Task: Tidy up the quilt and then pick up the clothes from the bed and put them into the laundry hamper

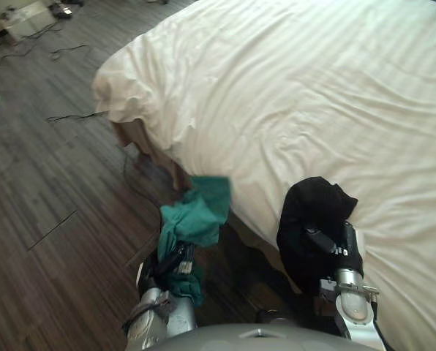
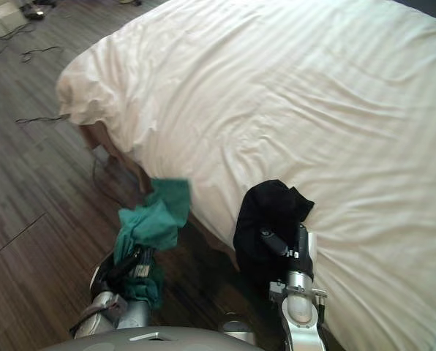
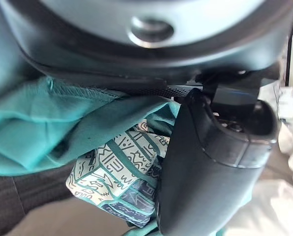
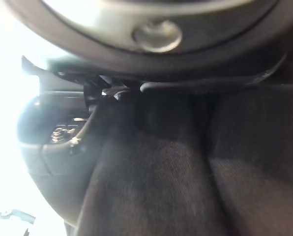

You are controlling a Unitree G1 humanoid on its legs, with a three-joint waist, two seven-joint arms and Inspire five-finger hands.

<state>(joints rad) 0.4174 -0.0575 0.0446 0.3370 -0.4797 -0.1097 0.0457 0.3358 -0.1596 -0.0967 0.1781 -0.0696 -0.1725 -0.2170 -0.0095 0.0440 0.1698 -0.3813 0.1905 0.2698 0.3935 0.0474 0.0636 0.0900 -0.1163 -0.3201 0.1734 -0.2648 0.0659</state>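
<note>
The teal garment (image 1: 196, 212) was held up in the left hand (image 1: 175, 259), low and just off the near edge of the bed, above the floor (image 1: 42, 205). Its upper part stood bunched above the fingers and a shorter part hung below them. The left hand's fingers were curled round the cloth. In the left wrist view the thumb (image 3: 210, 172) pressed against a patterned panel (image 3: 119, 169) of the same garment, with plain teal folds beside it.

The black garment (image 1: 313, 208) was bunched over the right hand (image 1: 341, 248), at the near edge of the bed and touching the quilt (image 1: 313, 88). One dark finger was bent across the front of the cloth. In the right wrist view the black cloth lay tight against the palm, so the hand was closed on it.

The quilt was white and spread flat over the bed with shallow creases. Its corner (image 1: 123, 91) hung down in folds over the brown bed base (image 1: 141, 139). The floor was dark wood planking, with thin cables (image 1: 64, 51) lying at the far left
</note>
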